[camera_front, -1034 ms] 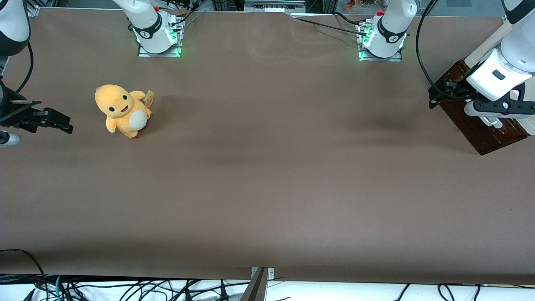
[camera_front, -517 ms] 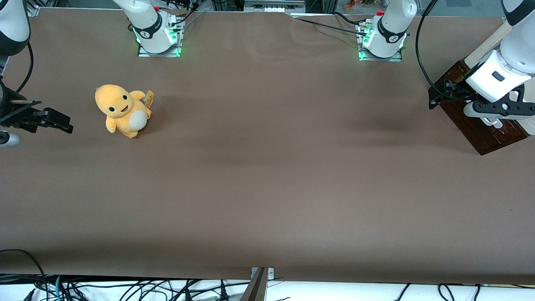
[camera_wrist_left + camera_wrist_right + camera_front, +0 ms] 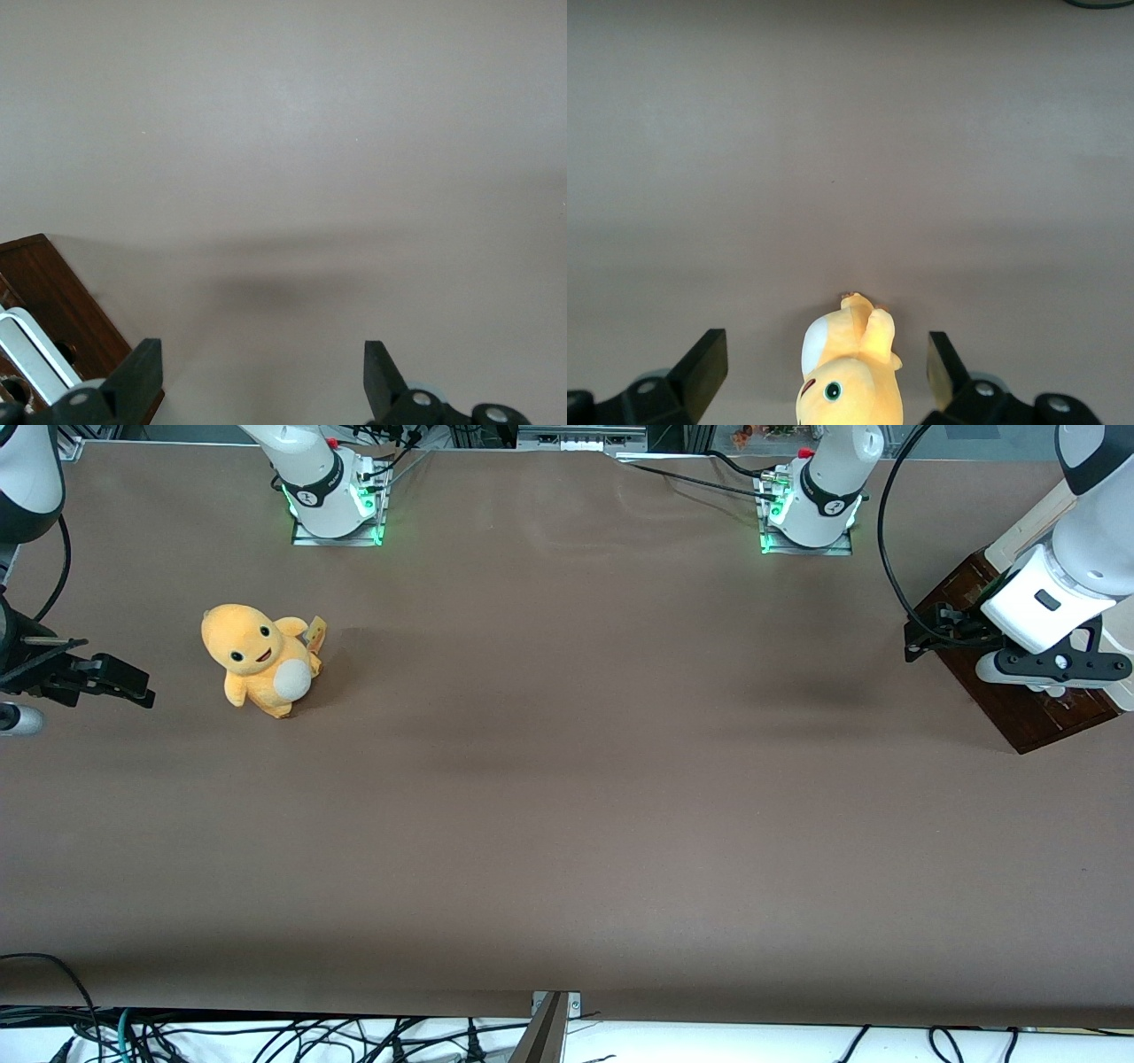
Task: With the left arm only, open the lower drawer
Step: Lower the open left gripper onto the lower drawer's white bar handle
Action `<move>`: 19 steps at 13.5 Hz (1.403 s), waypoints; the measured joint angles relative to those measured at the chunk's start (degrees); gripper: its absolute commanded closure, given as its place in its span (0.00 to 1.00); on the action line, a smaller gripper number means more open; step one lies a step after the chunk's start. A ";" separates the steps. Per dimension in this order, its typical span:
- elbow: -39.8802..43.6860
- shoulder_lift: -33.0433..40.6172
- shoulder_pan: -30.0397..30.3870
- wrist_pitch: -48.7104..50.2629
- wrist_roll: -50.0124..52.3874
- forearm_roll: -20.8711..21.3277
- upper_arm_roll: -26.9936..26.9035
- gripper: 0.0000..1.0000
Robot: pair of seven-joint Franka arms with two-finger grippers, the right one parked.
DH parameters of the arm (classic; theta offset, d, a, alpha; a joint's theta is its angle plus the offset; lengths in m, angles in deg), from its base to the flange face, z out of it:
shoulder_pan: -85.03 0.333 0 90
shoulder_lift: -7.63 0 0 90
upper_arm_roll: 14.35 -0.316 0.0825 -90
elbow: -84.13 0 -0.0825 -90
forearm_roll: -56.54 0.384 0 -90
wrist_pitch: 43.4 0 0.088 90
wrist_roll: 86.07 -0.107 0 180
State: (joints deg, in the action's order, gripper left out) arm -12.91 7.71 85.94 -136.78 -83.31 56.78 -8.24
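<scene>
The left arm [image 3: 1050, 598] has drifted slightly lower above the dark wooden cabinet [image 3: 1019, 708], carrying its gripper [image 3: 257, 390] (fingers spread apart) along.

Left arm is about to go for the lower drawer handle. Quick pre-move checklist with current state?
1. Pincer open: ok, its fingers stand wide apart.
2. Pincer empty: ok, only bare table shows between the fingers.
3. Pincer at the cabinet: ok, it hovers above the dark brown cabinet at the working arm's end of the table.
4. White handle between the fingers: not ok, it sits outside one finger.
5. Lower drawer state: cannot tell, the arm covers the fronts.
6. Stuffed toy out of the way: ok, it lies toward the parked arm's end.
</scene>
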 measured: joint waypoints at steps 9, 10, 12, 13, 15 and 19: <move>0.01 -1.43 -0.04 0.29 0.00 0.00 0.01 0.00; 0.05 -1.70 -0.04 0.29 0.00 0.00 0.01 0.00; 0.20 -2.24 0.07 0.29 0.00 0.00 -0.07 0.00; 0.26 -2.45 0.20 0.29 0.00 0.00 -0.13 0.00; 0.38 -2.82 0.26 0.36 0.22 0.00 -0.14 0.00; 0.55 -2.90 0.09 2.54 5.41 5.85 1.13 0.00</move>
State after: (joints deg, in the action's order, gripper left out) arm -12.36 4.81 86.03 -134.24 -77.90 62.63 -7.11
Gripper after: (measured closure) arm 0.000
